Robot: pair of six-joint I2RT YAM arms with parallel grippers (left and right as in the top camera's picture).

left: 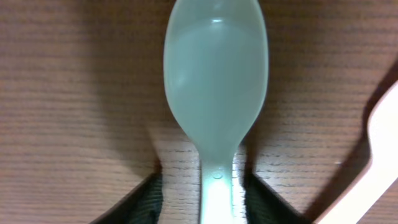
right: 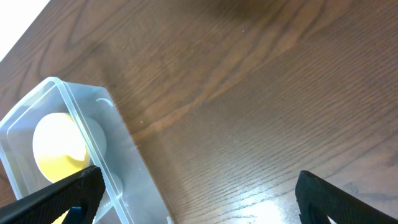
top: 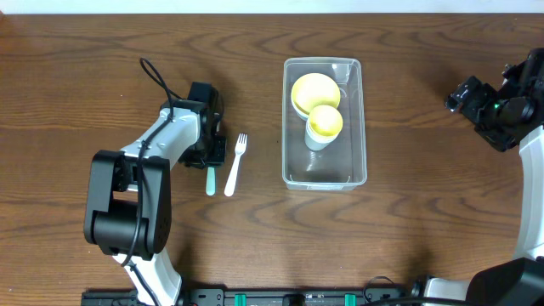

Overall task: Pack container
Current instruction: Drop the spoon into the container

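The clear container (top: 287, 119) stands at the table's middle right and holds a yellow bowl (top: 314, 90) and a yellow-lined cup (top: 324, 124). A pale green spoon (top: 210, 181) lies on the table to its left, with a white fork (top: 235, 164) beside it. My left gripper (top: 210, 153) is down at the spoon. In the left wrist view its fingers (left: 202, 202) stand open on either side of the spoon's (left: 214, 87) handle, with small gaps. My right gripper (top: 466, 98) is open and empty at the far right. Its view (right: 199, 199) shows the container's corner (right: 81, 102).
The fork's handle (left: 379, 155) lies close to the right of the left gripper's fingers. Bare wood table lies between the container and the right gripper. The arm bases stand at the front edge.
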